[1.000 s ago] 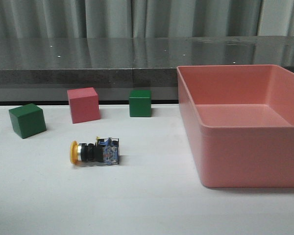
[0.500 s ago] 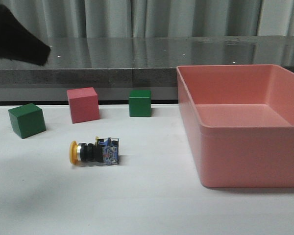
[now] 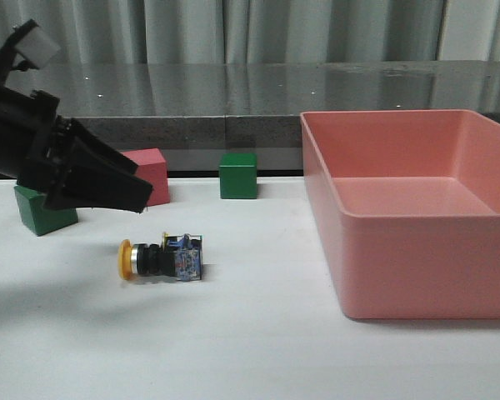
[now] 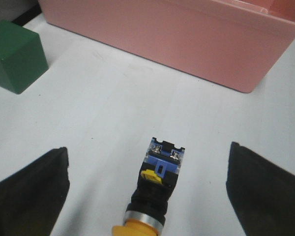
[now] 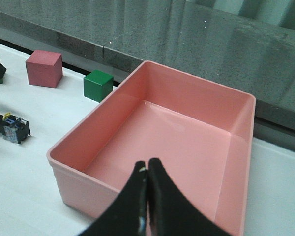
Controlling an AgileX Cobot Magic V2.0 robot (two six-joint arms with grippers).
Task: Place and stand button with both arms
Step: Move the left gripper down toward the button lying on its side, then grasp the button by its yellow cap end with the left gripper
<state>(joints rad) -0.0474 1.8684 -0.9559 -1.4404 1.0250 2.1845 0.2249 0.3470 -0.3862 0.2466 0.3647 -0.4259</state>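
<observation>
The button [image 3: 161, 259] lies on its side on the white table, yellow cap to the left and clear-blue base to the right. My left gripper [image 3: 132, 197] hangs just above and left of it, apart from it. In the left wrist view the button [image 4: 160, 184] lies between the wide-open fingers [image 4: 34, 191], touching neither, and the left gripper [image 4: 147, 147] is empty. My right gripper [image 5: 148, 166] is shut and empty, held above the pink bin [image 5: 196, 98]. The button also shows small in the right wrist view [image 5: 10, 127].
A large pink bin [image 3: 483, 275] fills the right side of the table. A green cube [image 3: 40, 218] and a pink cube [image 3: 153, 172] sit partly behind the left arm. Another green cube [image 3: 238, 175] stands further right, near the dark back ledge [image 3: 233, 125].
The left arm has come into view from the upper left and dropped toward the button, now covering parts of the left green and pink cubes. The button has not moved.
</observation>
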